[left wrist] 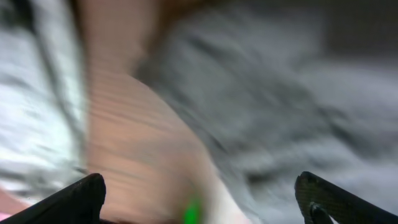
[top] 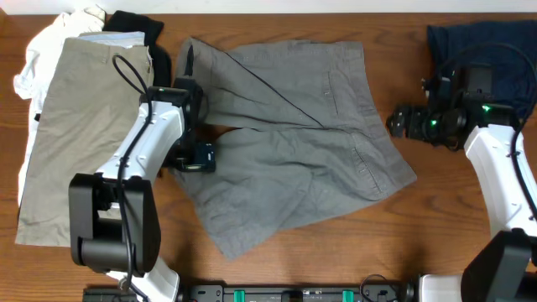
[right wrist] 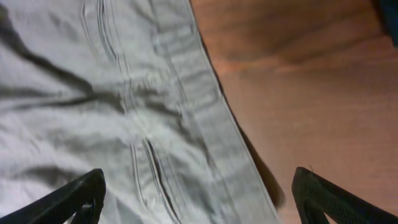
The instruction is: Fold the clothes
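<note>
The clothes lie across the table. Mid-grey shorts (top: 294, 143) are spread in the middle, waistband to the right and legs to the left. My left gripper (top: 195, 158) hangs open by the gap between the two legs; in its blurred wrist view the fingers (left wrist: 81, 198) stand far apart over grey cloth (left wrist: 280, 112) and bare wood. My right gripper (top: 401, 122) is open beside the waistband. Its own view shows the waistband (right wrist: 199, 93) and a slit pocket (right wrist: 152, 165) between its spread fingertips (right wrist: 323, 196), which hold nothing.
Khaki-beige shorts (top: 75, 126) lie flat at the left, with a white piece (top: 42, 50) and a black piece (top: 138, 25) behind them. A navy piece (top: 503, 50) sits at the back right under the right arm. Bare wood (right wrist: 298, 93) borders the waistband.
</note>
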Action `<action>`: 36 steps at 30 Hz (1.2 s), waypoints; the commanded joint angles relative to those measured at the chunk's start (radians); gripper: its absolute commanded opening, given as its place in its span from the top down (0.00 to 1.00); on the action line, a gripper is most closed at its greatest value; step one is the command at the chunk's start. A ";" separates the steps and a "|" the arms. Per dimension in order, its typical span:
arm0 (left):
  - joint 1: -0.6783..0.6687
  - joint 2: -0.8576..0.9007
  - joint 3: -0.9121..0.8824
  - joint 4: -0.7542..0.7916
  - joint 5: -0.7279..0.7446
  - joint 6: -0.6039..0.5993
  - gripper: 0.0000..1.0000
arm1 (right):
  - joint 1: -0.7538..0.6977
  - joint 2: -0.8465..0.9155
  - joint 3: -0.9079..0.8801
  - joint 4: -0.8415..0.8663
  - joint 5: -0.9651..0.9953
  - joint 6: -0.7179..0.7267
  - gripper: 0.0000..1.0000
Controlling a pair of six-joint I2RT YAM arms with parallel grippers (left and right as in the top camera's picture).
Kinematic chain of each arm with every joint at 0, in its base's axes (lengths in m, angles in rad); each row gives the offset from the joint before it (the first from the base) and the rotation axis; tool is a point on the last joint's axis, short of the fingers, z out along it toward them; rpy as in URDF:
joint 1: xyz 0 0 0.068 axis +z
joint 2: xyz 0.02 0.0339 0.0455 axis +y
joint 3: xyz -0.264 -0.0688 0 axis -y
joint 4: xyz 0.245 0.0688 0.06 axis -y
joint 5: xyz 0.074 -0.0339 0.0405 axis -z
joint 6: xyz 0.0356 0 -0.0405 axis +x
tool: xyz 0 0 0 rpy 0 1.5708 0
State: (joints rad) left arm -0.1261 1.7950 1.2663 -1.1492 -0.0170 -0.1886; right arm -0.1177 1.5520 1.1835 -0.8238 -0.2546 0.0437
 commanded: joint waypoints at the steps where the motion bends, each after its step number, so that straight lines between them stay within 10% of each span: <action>1: -0.007 -0.071 -0.003 -0.008 0.255 -0.016 0.02 | -0.004 -0.028 0.022 -0.027 -0.016 -0.142 0.07; 17: -0.141 -0.160 -0.190 0.099 0.372 -0.032 0.02 | 0.095 0.101 0.011 0.070 -0.082 -0.144 0.22; 36: -0.358 -0.494 -0.542 0.179 0.259 -0.498 0.11 | 0.092 0.031 0.010 -0.111 -0.023 -0.036 0.14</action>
State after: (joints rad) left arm -0.4801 1.2968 0.7609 -0.9771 0.2741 -0.6132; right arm -0.0334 1.5959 1.1835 -0.9371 -0.2802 -0.0090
